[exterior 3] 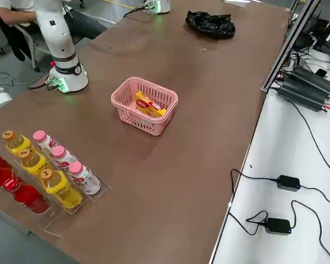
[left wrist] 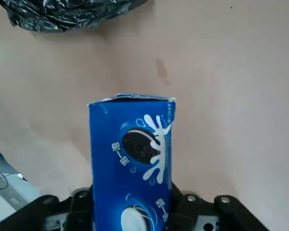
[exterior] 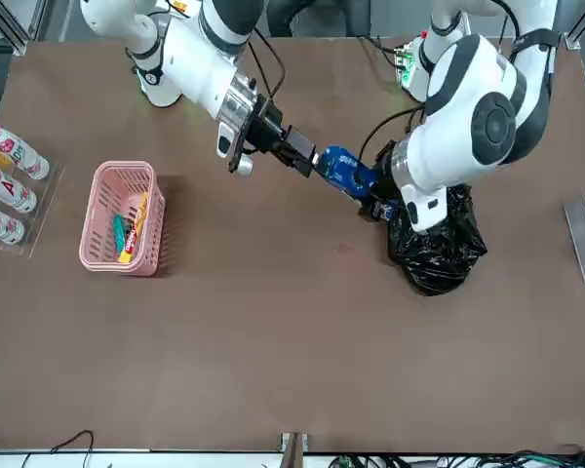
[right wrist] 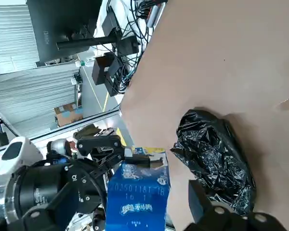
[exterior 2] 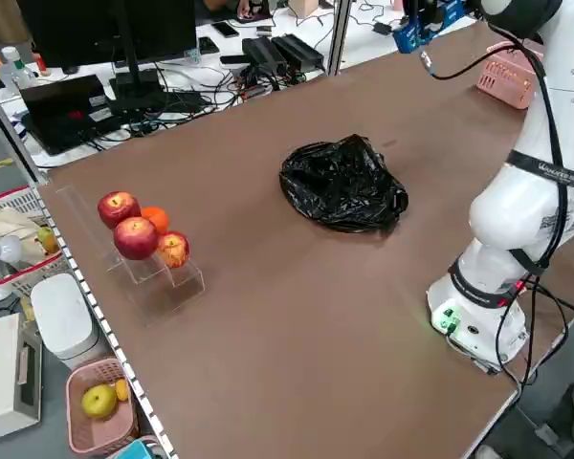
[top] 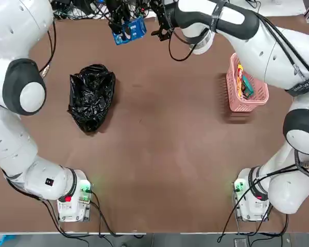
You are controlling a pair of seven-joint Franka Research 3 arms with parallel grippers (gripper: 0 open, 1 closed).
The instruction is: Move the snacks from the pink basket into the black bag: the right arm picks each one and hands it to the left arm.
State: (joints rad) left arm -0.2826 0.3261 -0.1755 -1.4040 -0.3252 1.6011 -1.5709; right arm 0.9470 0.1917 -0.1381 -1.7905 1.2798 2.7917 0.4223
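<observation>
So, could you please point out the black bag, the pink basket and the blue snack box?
Black bag [top: 91, 98]: top view, middle.
Pink basket [exterior 3: 133, 117]: right side view, side wall.
Blue snack box [left wrist: 111, 183]: left wrist view, front panel.

Teal packet [top: 247, 86] partly hidden behind the yellow one [top: 240, 80], blue box [exterior 2: 430, 26] cut off by the left side view's top edge

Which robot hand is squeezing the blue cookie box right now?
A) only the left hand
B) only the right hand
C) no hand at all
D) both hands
A: the left hand has its fingers on both sides of the blue box, while the right hand's fingers are spread open.
</observation>
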